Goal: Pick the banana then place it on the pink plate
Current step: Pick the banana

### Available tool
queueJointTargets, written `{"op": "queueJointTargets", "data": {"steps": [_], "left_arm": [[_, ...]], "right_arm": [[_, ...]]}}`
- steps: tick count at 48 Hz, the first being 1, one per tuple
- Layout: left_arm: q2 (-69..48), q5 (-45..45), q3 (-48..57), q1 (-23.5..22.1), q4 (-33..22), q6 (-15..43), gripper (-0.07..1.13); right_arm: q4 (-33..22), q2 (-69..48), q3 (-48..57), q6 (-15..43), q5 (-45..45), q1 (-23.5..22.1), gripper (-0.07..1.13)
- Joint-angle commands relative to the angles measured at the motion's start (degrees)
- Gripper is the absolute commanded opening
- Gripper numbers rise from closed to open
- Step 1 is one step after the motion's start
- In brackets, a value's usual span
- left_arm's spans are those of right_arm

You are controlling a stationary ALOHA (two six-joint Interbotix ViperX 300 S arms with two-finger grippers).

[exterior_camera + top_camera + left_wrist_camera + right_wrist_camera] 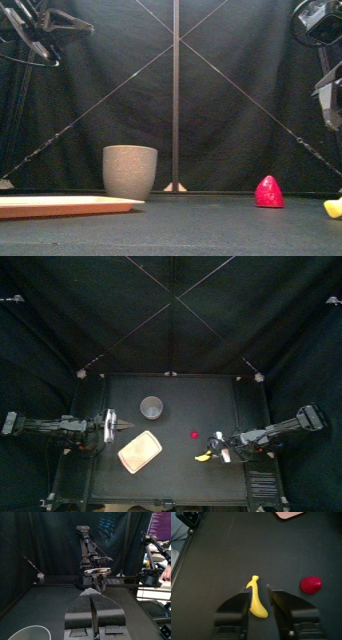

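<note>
Two containers sit on the left half of the black table [201, 391]: a flat pink tray [140, 451] near the front and a tall grey speckled cup [152, 407] behind it, toward the middle. The cup stands upright with its mouth open upward, and the top view shows only plain grey inside it. The tray lies flat, turned at an angle to the table's front edge, and its surface shows bare pink. Cup and tray are apart from each other.

The banana [256, 601] lies on the table itself, to the right of the tray and clear of its rim, near the front. The right gripper [221, 446] is over it, on the arm that comes in from the right. In the right wrist view its two fingers stand narrowly parted, one on each side of the banana, which lies lengthwise between them. Whether the pads touch the peel I cannot tell.

A small red toy [270, 191], pointed at the top, stands on the table near the banana, between it and the cup, outside the fingers.

The left gripper [93, 594] rests at the table's left side, just beside the tray and near the cup, its fingers pressed together pad against pad. The cup's pale rim shows at a corner of the left wrist view.
</note>
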Motion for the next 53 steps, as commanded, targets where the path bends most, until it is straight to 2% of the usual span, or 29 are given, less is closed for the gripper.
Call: {"op": "queueJointTargets", "data": {"steps": [1,12,21,36,41,48,53], "left_arm": [[0.26,-0.79,-0.70,0.18,0.09,0.00,0.04],[0.26,-0.79,-0.44,0.35,0.00,0.00,0.04],[0.35,-0.70,0.26,1.23,0.00,0.00,0.04],[0.26,-0.79,1.58,2.46,-0.53,-0.18,0.04],[0.26,-0.79,1.76,2.46,-0.62,-0.18,0.04],[0.26,-0.79,2.02,2.81,-0.62,-0.18,0.04],[0.26,-0.79,2.55,2.90,-0.70,-0.26,0.04]], "right_arm": [[-0.09,0.97,-0.79,-0.09,0.00,-0.09,0.95],[0.53,6.42,-0.97,0.00,0.35,-1.23,0.97],[3.78,12.66,-1.76,-0.18,2.37,-0.97,0.98],[3.87,21.80,-5.71,-0.26,6.06,0.26,0.95],[3.96,23.73,-7.29,-0.35,6.15,0.35,0.87],[3.69,25.40,-9.40,-0.70,7.21,0.35,0.66],[2.81,25.31,-11.87,-0.53,7.73,0.35,0.55]]}}
